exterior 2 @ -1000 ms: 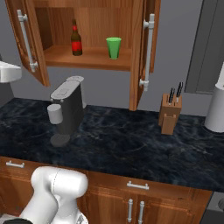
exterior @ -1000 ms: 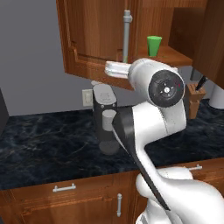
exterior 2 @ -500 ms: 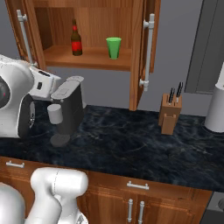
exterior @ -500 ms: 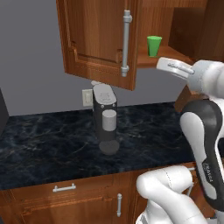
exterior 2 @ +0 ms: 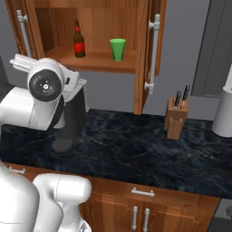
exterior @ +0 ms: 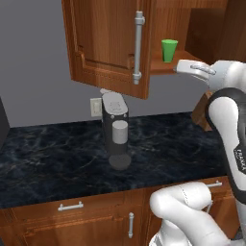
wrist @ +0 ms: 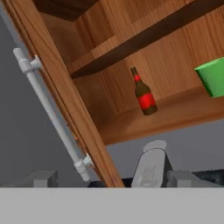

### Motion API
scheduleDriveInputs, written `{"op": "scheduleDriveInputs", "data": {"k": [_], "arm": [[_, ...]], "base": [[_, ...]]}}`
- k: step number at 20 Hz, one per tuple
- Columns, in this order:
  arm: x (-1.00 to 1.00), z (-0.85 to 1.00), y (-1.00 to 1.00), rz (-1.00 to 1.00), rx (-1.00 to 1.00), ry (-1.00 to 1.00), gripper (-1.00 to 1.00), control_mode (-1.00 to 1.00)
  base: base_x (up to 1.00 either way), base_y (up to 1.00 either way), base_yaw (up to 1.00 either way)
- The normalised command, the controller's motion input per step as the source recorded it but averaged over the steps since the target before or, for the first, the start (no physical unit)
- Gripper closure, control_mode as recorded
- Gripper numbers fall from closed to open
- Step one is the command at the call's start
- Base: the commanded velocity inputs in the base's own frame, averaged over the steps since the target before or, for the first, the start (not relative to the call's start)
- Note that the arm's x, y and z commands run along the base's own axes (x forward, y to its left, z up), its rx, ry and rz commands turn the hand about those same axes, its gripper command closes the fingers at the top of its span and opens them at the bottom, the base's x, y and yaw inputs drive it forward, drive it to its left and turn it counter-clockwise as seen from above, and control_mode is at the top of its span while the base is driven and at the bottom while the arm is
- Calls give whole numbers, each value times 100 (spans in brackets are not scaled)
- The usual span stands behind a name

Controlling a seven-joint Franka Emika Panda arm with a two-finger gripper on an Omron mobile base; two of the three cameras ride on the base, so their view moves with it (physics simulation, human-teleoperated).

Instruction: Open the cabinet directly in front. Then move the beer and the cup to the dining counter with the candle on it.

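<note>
The cabinet (exterior 2: 97, 63) hangs straight ahead with both doors swung open. On its lower shelf stand the beer (exterior 2: 79, 41), a dark bottle with a red label, and the green cup (exterior 2: 118, 49) to its right. In the hand view the beer (wrist: 144, 94) is near the middle and the cup (wrist: 212, 76) at the right edge. My gripper (exterior: 181, 67) is open and empty, hovering at shelf height in front of the cabinet, apart from both; its fingertips (wrist: 41, 178) stand wide apart. The dining counter and the candle are out of view.
The open left door (exterior: 108, 43) with its long silver handle (wrist: 48, 113) juts out close to my hand. Below on the black marble counter (exterior: 57, 158) stands a coffee machine (exterior: 115, 129). A knife block (exterior 2: 176, 118) sits at the right, and a white appliance (exterior 2: 224, 113) at the far right.
My arm has swung away from the left door and across to the front of the open cabinet, hand at shelf height. Beer, cup and doors have not moved.
</note>
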Motion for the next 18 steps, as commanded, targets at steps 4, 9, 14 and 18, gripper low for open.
{"op": "scheduleDriveInputs", "data": {"k": [4, 9, 14, 18], "arm": [[58, 0, -5, 8, 3, 0, -100, -100], [54, 0, -3, 11, 6, 0, -100, -100], [66, -1, 28, 13, 6, 0, -100, -100], [33, -13, 89, 19, 5, 0, -100, -100]], "base": [[0, 0, 0], [0, 0, 0], [0, 0, 0], [0, 0, 0]]}}
